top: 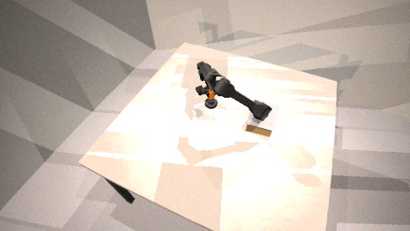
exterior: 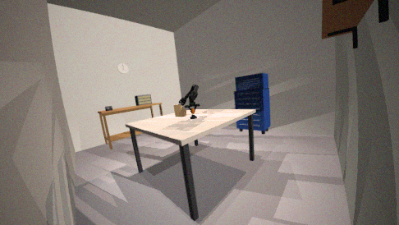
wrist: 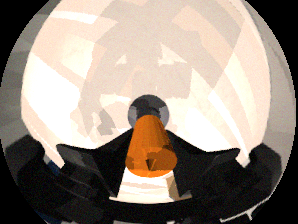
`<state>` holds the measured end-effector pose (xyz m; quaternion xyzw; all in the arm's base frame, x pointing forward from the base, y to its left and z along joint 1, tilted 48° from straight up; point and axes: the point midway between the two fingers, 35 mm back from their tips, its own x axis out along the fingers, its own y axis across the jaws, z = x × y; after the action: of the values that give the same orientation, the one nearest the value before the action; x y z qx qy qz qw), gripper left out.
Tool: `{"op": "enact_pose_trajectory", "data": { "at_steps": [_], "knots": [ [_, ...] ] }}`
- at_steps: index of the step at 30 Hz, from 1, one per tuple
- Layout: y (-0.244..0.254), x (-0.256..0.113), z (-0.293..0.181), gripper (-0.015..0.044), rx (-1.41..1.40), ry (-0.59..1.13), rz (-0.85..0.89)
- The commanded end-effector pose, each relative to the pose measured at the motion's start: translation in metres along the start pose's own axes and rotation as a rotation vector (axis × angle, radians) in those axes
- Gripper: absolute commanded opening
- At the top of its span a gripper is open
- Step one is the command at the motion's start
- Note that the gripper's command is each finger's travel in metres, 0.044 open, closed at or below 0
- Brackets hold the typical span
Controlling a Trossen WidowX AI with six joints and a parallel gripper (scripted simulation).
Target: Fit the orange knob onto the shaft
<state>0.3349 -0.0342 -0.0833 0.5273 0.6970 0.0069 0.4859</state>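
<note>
The orange knob (top: 211, 95) (exterior: 193, 111) (wrist: 150, 141) is upright between the fingers of my gripper (top: 211, 91) (wrist: 149, 131), which is shut on it. The dark round pedestal (top: 211, 104) (exterior: 193, 117) (wrist: 133, 113) stands on the table directly below the knob. In the wrist view the knob's far end overlaps the pedestal's middle. The knob's lower end is close above the pedestal's base, with dark material between them in the top view. The shaft's flat side and the knob's hole are hidden, and I cannot tell whether the knob is around the shaft.
The arm's base stands on a wooden block (top: 258, 130) (exterior: 180, 111) on the pale table (top: 190, 181) (exterior: 164, 129). Bright light patches and arm shadows cross the table top. A wooden side table (exterior: 130, 107) and a blue tool cabinet (exterior: 263, 100) stand away from it.
</note>
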Motion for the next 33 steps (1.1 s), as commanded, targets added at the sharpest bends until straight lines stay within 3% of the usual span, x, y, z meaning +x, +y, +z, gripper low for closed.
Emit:
{"op": "enact_pose_trajectory", "data": {
  "at_steps": [1,33],
  "knots": [
    [0.0010,-0.0012,0.0016,0.0000,0.108,-0.003,0.000],
    [0.0000,0.0039,-0.0001,0.0000,0.130,-0.003,0.000]
  ]
}}
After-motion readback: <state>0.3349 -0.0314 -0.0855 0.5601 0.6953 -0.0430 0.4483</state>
